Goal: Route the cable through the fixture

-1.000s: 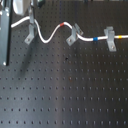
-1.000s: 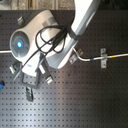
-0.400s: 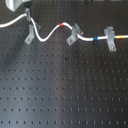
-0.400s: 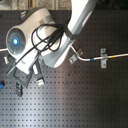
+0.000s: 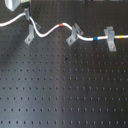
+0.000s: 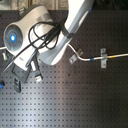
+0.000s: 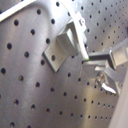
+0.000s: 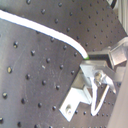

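The cable (image 5: pixel 47 32) ran along the far edge in the first exterior view, meeting the fixture (image 5: pixel 30 35) at the first exterior view's left. The gripper (image 8: pixel 86 59) pinched the cable beside it. Advisable: keep tension and seat the cable fully in the slot.

Strung across the far part of the bench (image 5: pixel 65 95) in the first exterior view: the cable (image 5: pixel 47 32), passing three clips. Taking the middle clip (image 5: pixel 73 35) as landmark: the fixture (image 5: pixel 30 34) to the first exterior view's left, a third clip (image 5: pixel 110 39) to its right, cable running past all.
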You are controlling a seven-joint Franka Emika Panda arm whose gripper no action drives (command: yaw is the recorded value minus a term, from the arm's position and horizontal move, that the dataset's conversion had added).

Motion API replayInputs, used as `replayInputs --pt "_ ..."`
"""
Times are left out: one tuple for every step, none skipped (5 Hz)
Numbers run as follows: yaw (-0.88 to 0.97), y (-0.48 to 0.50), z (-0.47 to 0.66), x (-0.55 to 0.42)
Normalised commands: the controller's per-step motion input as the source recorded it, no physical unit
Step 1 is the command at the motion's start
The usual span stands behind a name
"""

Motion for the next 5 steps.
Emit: replayInputs --pt "-0.06 -0.203 0.1 -0.159" --pt "0.03 0.075 0.12 -0.246" --pt "0.1 0.14 0.19 -0.27" --pt "0.13 0.151 0.2 -0.186" --pt "0.0 0.061 0.17 0.037"
